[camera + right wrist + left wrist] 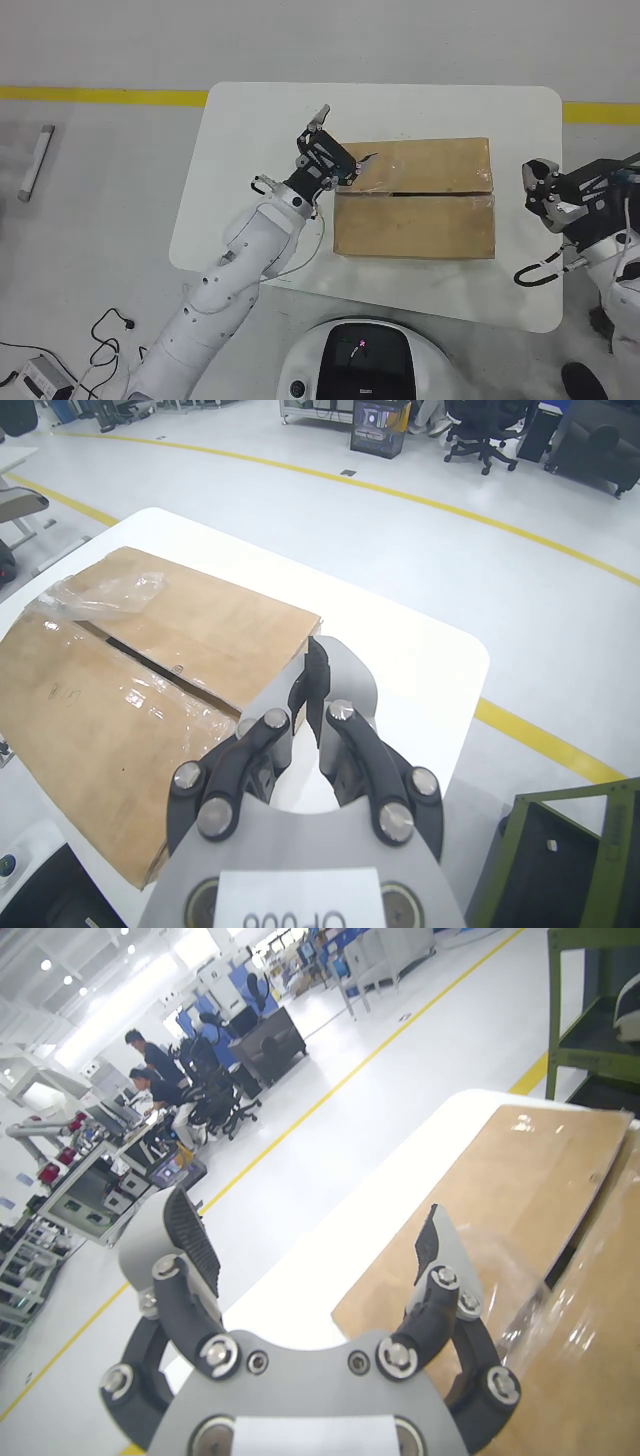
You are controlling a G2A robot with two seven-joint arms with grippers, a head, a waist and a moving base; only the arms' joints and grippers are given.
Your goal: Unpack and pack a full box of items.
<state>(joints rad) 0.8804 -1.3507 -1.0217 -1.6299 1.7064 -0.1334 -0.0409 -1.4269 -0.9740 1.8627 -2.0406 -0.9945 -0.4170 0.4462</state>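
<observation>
A brown cardboard box (pixel 415 198) lies on the white table (pixel 250 180), its two top flaps closed with a dark seam between them. Loose clear tape (pixel 107 592) curls at one end of the seam. My left gripper (pixel 335 150) hovers open at the box's left end, one finger over the flap (pixel 500 1208) and one off the box's edge. My right gripper (pixel 540 195) sits shut beyond the box's right end, clear of the box (pixel 150 680), with nothing between its fingers.
A yellow floor line (pixel 100 96) runs behind the table. A green metal rack (pixel 565 850) stands off the table's right side. A small bar (pixel 33 160) lies on the floor to the far left.
</observation>
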